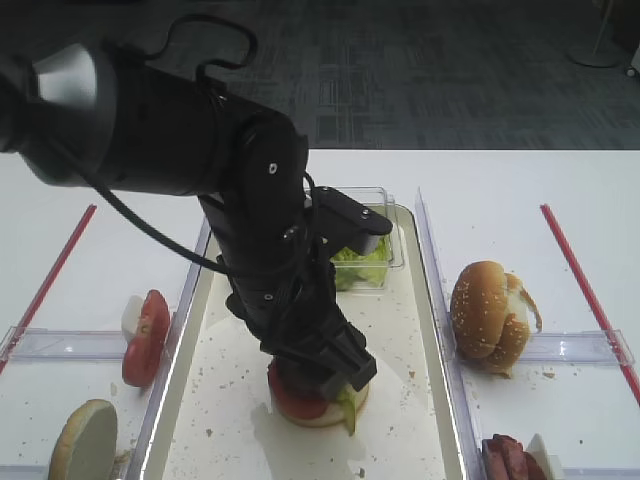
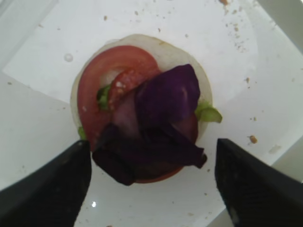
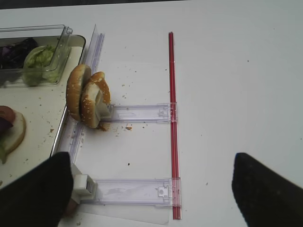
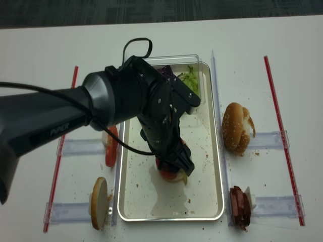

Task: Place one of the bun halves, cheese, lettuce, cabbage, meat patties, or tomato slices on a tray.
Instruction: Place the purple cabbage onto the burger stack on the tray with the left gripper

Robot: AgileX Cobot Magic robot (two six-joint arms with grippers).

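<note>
A white table (image 4: 282,45) carries the tray (image 4: 214,151), red strips (image 4: 282,131), clear racks (image 4: 275,137)

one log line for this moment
left gripper: open over stack | cabbage: on tomato slice, bun half | tray | right gripper: open, idle

Tray (image 4: 214,151) front & right side open; clear tub (image 4: 194,63) blocks back; left arm (image 4: 126,101) over middle.

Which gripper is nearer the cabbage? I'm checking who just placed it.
Left. The left gripper hangs open right over the cabbage on the tray; the right gripper is off the tray.
</note>
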